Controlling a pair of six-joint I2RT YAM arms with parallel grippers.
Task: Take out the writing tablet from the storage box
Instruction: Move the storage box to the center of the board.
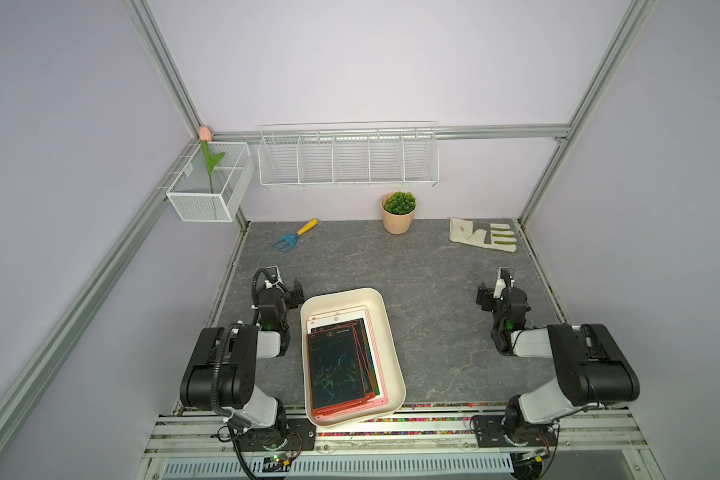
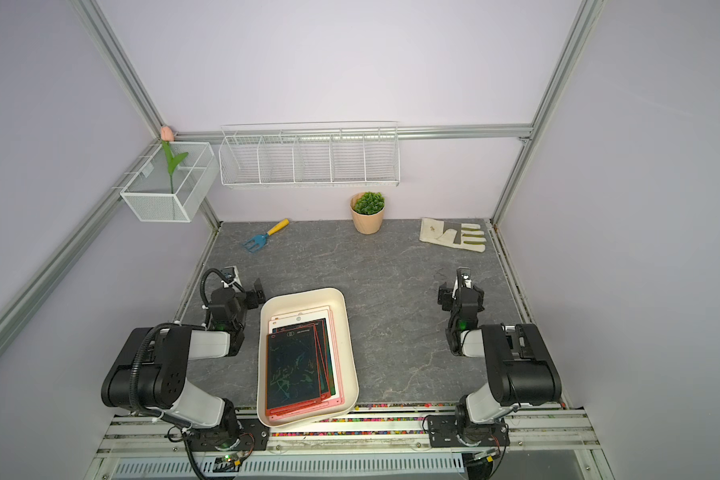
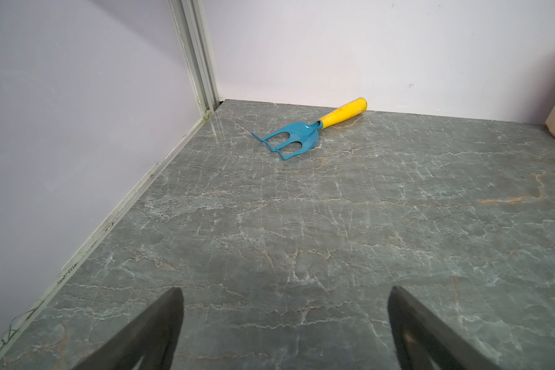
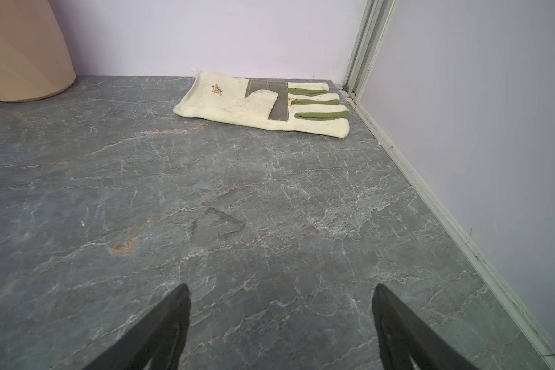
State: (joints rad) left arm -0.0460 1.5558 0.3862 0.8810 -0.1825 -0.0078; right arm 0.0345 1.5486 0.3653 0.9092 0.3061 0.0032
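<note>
The grey marbled bench (image 1: pixel 425 291) carries several things. Largest on it is the cream storage box (image 1: pixel 352 355), lying at the middle of the near edge, its near end overhanging the rail in both top views. Inside it lies a fanned stack of writing tablets; the topmost writing tablet (image 1: pixel 336 369), red-framed with a dark screen bearing green scribbles, sits toward the box's left wall.

The left gripper (image 3: pixel 284 323) stands just beside the box's far left corner, jaws spread wide over bare bench, holding and touching nothing. The right gripper (image 4: pixel 281 320) is well apart from the box, near the right edge, jaws likewise wide apart and empty above bare surface.

Along the far edge: a cream and green glove (image 1: pixel 483 234) at the far right corner, a tan pot with a green plant (image 1: pixel 398 212) near the middle, and a blue hand rake with a yellow handle (image 1: pixel 294 236) toward the far left corner.
</note>
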